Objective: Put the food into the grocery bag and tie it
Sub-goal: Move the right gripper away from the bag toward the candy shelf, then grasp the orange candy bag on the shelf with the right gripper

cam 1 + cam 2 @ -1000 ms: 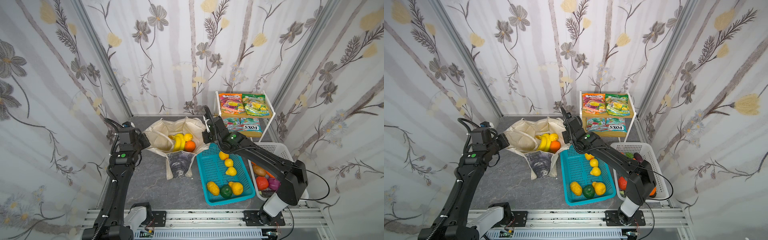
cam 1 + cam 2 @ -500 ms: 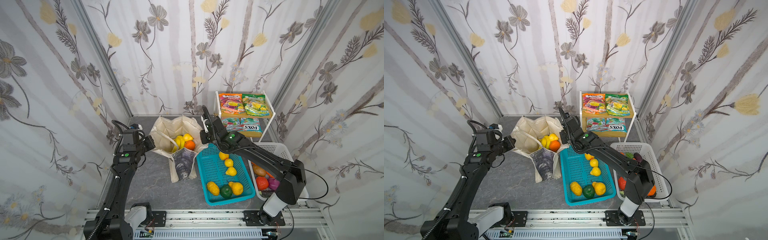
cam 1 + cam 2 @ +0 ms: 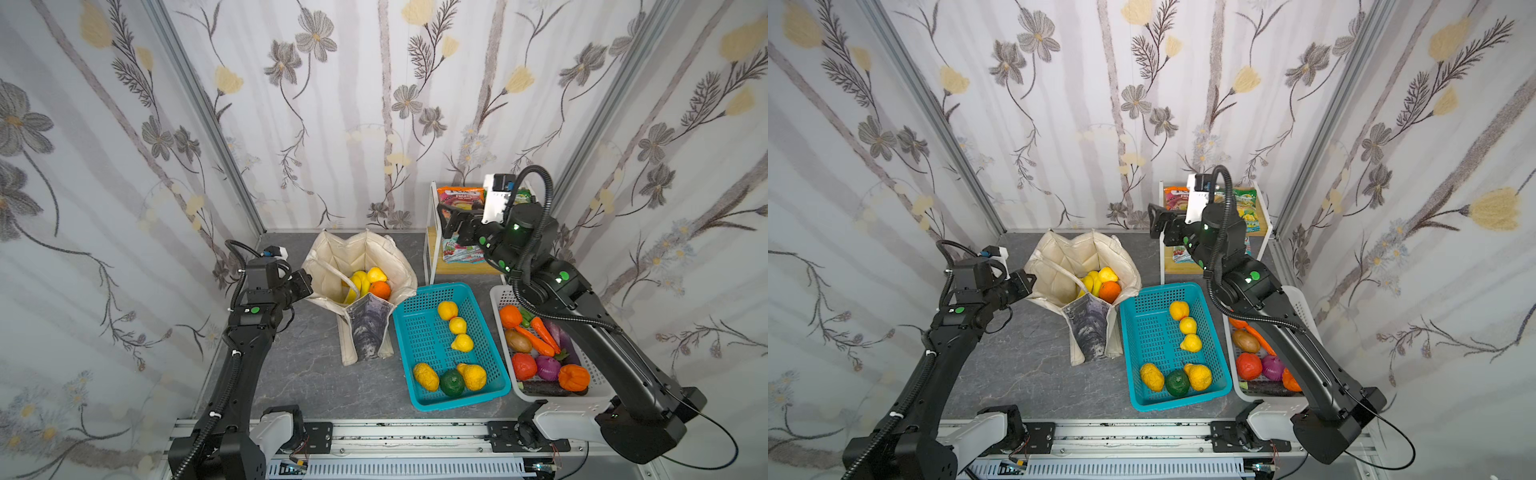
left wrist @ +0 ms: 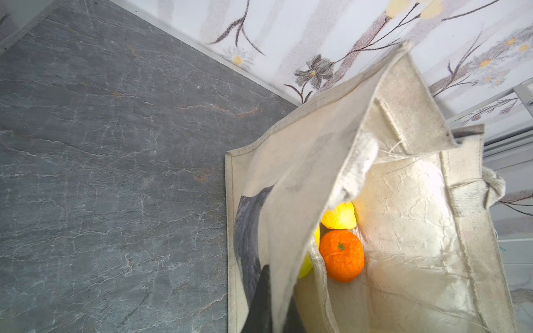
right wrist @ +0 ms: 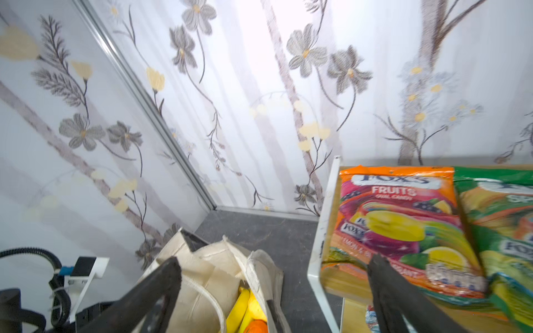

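Closing your spread right claw [image 5: 274, 262] on the glossy orange snack packet [image 5: 403, 219], lying flat on the back-right shelf [image 5: 317, 230], may skid it away, while your left claw [image 3: 306, 282], pinching the grocery bag [image 3: 357, 257] by its rim, could tip the bag.
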### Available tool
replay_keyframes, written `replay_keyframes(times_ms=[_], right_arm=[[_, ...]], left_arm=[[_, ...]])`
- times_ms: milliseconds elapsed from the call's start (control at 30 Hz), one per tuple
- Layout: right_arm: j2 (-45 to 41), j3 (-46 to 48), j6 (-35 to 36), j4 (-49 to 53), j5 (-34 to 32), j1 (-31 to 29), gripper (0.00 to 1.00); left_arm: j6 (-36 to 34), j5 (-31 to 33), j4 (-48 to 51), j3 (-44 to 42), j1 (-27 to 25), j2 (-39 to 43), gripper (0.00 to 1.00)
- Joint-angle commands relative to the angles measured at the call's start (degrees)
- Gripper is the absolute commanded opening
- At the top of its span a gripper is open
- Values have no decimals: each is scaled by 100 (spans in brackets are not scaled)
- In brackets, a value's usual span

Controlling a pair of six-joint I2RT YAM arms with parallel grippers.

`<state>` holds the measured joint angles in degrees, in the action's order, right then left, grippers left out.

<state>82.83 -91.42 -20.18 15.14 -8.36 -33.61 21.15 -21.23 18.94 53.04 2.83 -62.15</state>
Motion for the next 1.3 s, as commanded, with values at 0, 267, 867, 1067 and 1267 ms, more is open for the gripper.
replay_keyframes(times_ms=[0, 267, 867, 1067, 1267], right_arm=[[-209, 21, -334, 102, 383, 355, 100], [-501, 1029, -2126, -137, 1571, 1635, 87], [128, 1524, -3121, -827, 2057, 2050, 64], [214, 1666, -3211, -960, 1934, 2069, 59], [220, 1855, -3390, -1414, 1785, 2077, 49]], left_arm=[[-84, -166, -214, 29, -3, -25, 0], [-110, -245, -268, -73, -17, 80, 0], [-234, -431, -321, -111, -20, -25, 0], [-251, -443, -329, -84, -28, -10, 0], [-251, -384, -347, -188, -28, 62, 0]])
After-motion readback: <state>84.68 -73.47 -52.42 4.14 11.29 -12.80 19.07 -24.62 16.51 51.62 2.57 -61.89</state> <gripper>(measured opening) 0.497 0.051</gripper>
